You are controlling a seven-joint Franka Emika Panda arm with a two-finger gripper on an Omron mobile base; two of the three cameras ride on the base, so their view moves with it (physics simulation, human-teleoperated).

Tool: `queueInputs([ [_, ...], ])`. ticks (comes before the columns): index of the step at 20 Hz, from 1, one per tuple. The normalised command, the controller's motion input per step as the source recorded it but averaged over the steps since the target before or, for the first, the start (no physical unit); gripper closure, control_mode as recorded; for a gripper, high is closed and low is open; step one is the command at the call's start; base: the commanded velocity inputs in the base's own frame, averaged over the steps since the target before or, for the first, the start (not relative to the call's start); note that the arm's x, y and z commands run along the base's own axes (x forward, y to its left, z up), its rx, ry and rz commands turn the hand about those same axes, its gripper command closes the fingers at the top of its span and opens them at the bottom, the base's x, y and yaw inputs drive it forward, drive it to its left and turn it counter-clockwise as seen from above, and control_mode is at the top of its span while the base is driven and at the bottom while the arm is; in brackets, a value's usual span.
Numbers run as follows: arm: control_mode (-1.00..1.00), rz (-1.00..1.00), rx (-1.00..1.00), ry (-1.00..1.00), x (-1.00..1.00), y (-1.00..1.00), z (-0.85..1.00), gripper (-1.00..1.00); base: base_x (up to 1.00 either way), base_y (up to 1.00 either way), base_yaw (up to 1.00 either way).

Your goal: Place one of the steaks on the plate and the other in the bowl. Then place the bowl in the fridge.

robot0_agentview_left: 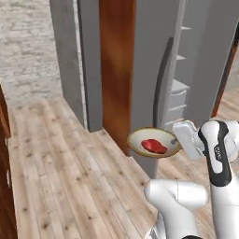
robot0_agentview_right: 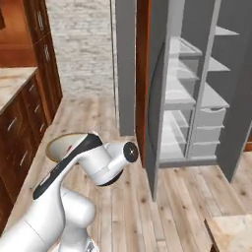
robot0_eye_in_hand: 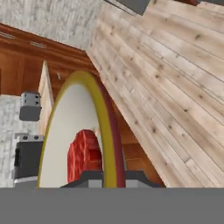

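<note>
Left base view, my end effector (robot0_agentview_left: 176,140) clamped on the rim of the bowl (robot0_agentview_left: 140,144), red steak (robot0_agentview_left: 154,146) inside, just before the open fridge (robot0_agentview_left: 196,60).

bowl (robot0_agentview_right: 61,142) in right base view mostly hidden behind the arm, just a rim arc and a sliver of inside showing, steak (robot0_agentview_right: 69,147) there only a red fleck; gripper (robot0_eye_in_hand: 109,177) fingertips in hand view cut off by the bottom band, jaws closed on the bowl rim but the contact point itself is covered; steak (robot0_eye_in_hand: 84,153) lower part hidden behind the fingers; in left base view the hand covers the bowl's (robot0_agentview_left: 154,142) right rim, grip not visible; fridge (robot0_agentview_left: 186,60) cut off by top and right edges, lower shelves too small to make out; wooden cabinets (robot0_agentview_right: 24,113) clipped at left edge
</note>
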Motion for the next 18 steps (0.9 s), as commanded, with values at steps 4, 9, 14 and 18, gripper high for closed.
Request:
queueInputs([
  [4, 1.0, 0.0, 0.0, 0.0, 0.0, 0.0, 0.0, 1.0, 0.29, 0.3, -0.76],
  [9, 1.0, 0.0, 0.0, 0.0, 0.0, 0.0, 0.0, 1.0, 0.67, 0.3, -0.74],
  [14, 1.0, 0.0, 0.0, 0.0, 0.0, 0.0, 0.0, 1.0, 0.53, 0.35, -0.78],
  [18, 1.0, 0.0, 0.0, 0.0, 0.0, 0.0, 0.0, 1.0, 0.55, 0.43, -0.77],
])
